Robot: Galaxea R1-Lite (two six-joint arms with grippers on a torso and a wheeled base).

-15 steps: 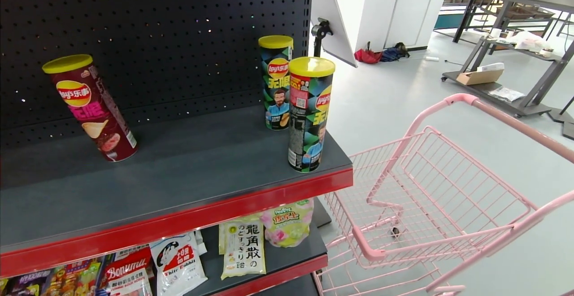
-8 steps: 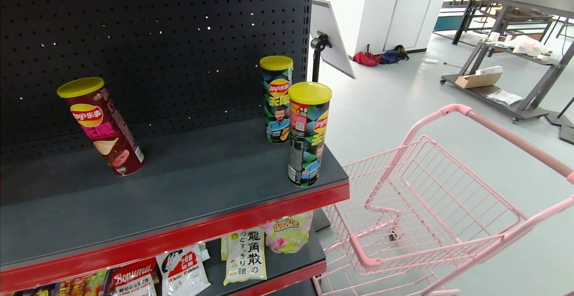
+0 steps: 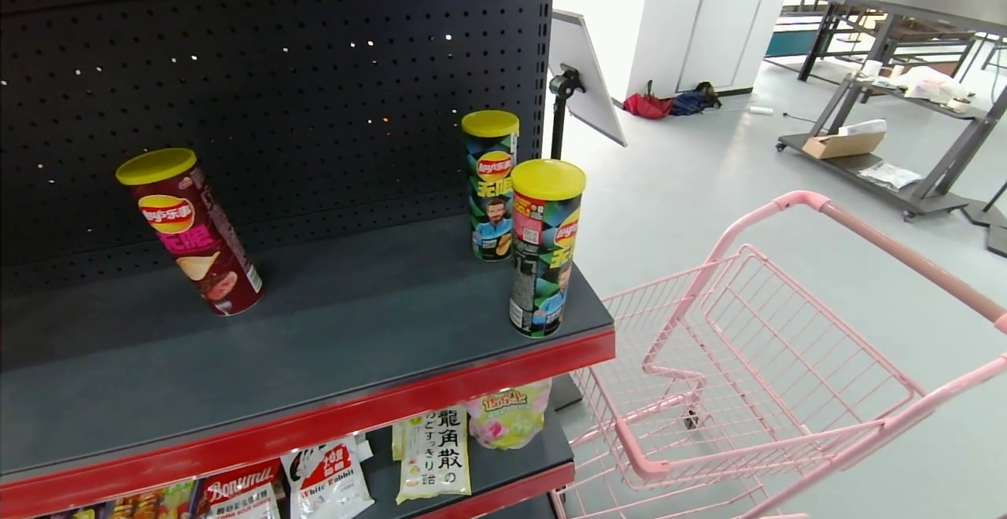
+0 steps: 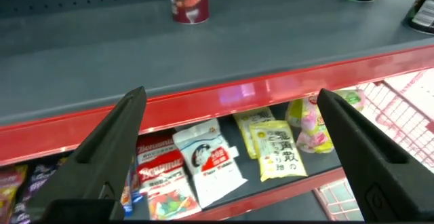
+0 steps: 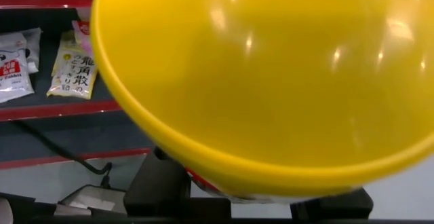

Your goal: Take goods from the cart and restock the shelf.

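On the grey shelf board (image 3: pixel 354 322) stand three chip cans with yellow lids: a dark red can (image 3: pixel 191 232) at the left, a green-black can (image 3: pixel 490 185) at the back right, and a second green-black can (image 3: pixel 543 248) at the right front corner. The pink wire cart (image 3: pixel 755 362) stands to the right of the shelf, its basket bare. A further chip can's yellow lid (image 5: pixel 271 81) looms close in the right wrist view, with dark fingers (image 5: pixel 159 187) flanking the can's body. My left gripper (image 4: pixel 230 94) is open in front of the shelf's red edge (image 4: pixel 224 95).
Snack bags (image 3: pixel 429 452) lie on the lower shelf and show past the left gripper as snack bags (image 4: pixel 271 146). A black pegboard (image 3: pixel 275 71) backs the shelf. A tilted sign on a stand (image 3: pixel 586 71) is behind the shelf end. Open grey floor lies to the right.
The whole head picture has shifted downward, so the camera has moved. The cans and the cart keep their places relative to each other.
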